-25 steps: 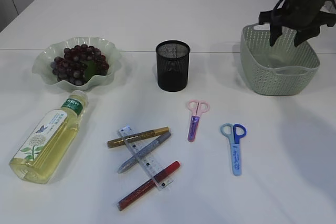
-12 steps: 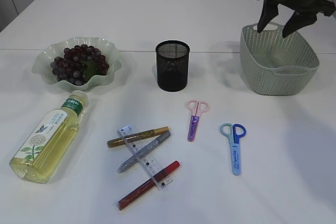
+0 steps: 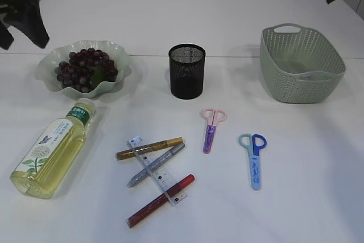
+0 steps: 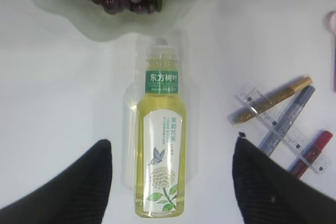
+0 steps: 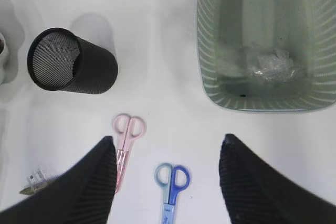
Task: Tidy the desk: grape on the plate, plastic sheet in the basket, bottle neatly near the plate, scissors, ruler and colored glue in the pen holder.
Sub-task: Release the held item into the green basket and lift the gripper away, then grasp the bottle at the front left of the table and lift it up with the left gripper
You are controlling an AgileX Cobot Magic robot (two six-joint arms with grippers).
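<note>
Lying on its side on the white tabletop point(image 3: 170, 9), the clear plastic bottle of yellow tea point(image 4: 159, 148) is seen with its cap beside the pale green wavy plate point(image 3: 116, 83), where the dark purple grapes point(image 3: 85, 69) are heaped. The left fingers point(image 4: 170, 187) are spread apart above the bottle, nothing gripped. The right fingers point(image 5: 167, 182) are also parted and empty, high over the scissors. The crumpled clear plastic sheet point(image 5: 270, 66) is seen inside the green woven basket point(image 3: 273, 83). The black mesh pen holder point(image 3: 187, 71) stands upright. The pink scissors point(image 3: 211, 129) and blue scissors point(image 3: 254, 160) lie apart. The clear ruler point(image 3: 157, 170) is crossed with gold point(image 3: 149, 148), silver point(image 3: 154, 165) and red glitter glue pens point(image 3: 160, 201).
</note>
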